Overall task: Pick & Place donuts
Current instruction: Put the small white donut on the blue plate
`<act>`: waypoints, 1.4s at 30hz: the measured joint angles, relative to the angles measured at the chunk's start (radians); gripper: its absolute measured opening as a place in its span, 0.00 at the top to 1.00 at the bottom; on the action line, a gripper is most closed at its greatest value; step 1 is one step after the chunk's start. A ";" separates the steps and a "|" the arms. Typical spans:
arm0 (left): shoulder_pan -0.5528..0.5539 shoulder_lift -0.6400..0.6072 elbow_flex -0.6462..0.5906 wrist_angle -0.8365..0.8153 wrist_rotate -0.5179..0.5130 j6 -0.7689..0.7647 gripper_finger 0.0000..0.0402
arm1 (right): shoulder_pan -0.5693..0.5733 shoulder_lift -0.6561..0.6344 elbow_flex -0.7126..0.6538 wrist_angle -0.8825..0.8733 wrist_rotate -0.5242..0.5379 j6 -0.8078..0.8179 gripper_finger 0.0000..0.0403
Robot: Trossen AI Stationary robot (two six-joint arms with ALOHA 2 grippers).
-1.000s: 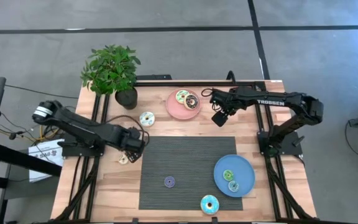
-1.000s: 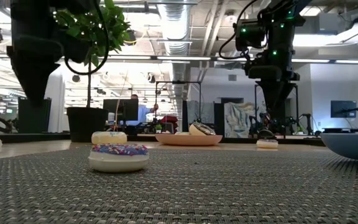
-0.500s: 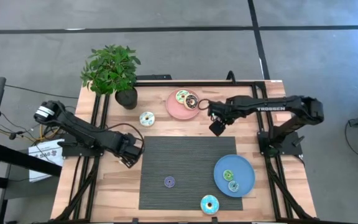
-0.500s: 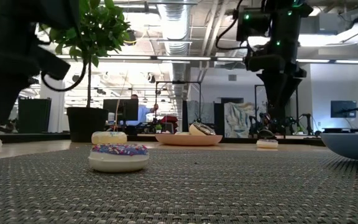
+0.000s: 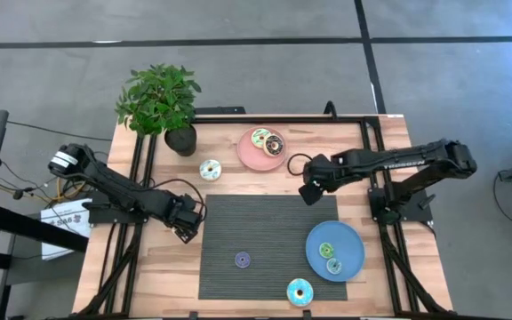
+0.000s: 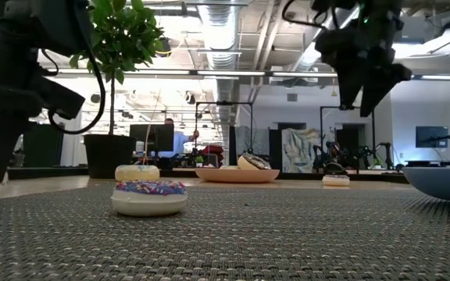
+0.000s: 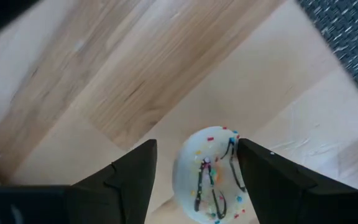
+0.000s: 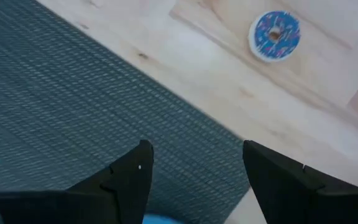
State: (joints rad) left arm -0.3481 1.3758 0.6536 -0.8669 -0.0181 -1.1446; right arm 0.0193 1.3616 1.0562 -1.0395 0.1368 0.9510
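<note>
A wooden worktop point(image 5: 265, 182) seen from above carries a dark grey woven mat point(image 5: 269, 244) at its centre, with two dark robot arms reaching in from either side.

The left gripper point(image 5: 186, 228) has dropped, over the last second, to the worktop just off the mat's left edge, where a small white toy donut with coloured sprinkles point(image 7: 211, 173) lies on bare wood. In the left wrist view this donut sits squarely between the two dark fingers, which stand apart on either side of it and have not closed; nothing is held. From above, the gripper now covers that donut completely.

The right gripper point(image 5: 310, 190) has swung away from the flat pink round plate point(image 5: 251, 153) at the back and now hangs above the mat's far right corner. Its jaws are spread and empty. Its wrist camera looks down on mat and wood, with a small blue-iced donut point(image 8: 275, 35) lying well ahead on the bare wood.

The other donuts lie untouched: two on the pink plate point(image 5: 268, 140), one cream ring point(image 5: 210, 169) on the wood beside a potted green plant point(image 5: 160, 102), one purple-sprinkled ring point(image 5: 243, 260) on the mat, two green ones point(image 5: 330, 258) on the flat blue round plate point(image 5: 354, 240), and a cyan ring point(image 5: 300, 291) at the mat's near edge.

The change suggests the left arm is ready to pinch and lift the white donut, while the right arm has finished at the pink plate and is free to fetch another.
</note>
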 joint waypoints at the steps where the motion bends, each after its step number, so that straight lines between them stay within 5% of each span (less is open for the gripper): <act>1: 0.000 0.000 -0.003 -0.001 -0.006 0.007 0.46 | 0.013 -0.004 0.000 0.000 0.000 0.023 0.40; 16: -0.006 -0.001 -0.006 -0.010 0.011 0.089 0.37 | 0.159 -0.001 0.000 0.022 0.019 0.248 0.41; 33: -0.006 -0.015 -0.007 -0.027 0.030 0.085 0.38 | 0.170 -0.001 0.000 0.032 0.025 0.255 0.41; 42: -0.006 -0.086 -0.007 -0.046 -0.048 0.078 0.38 | 0.169 -0.001 0.000 0.031 0.025 0.255 0.40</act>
State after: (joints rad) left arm -0.3542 1.2901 0.6468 -0.9126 -0.0663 -1.0667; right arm 0.1883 1.3605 1.0565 -1.0080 0.1616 1.2057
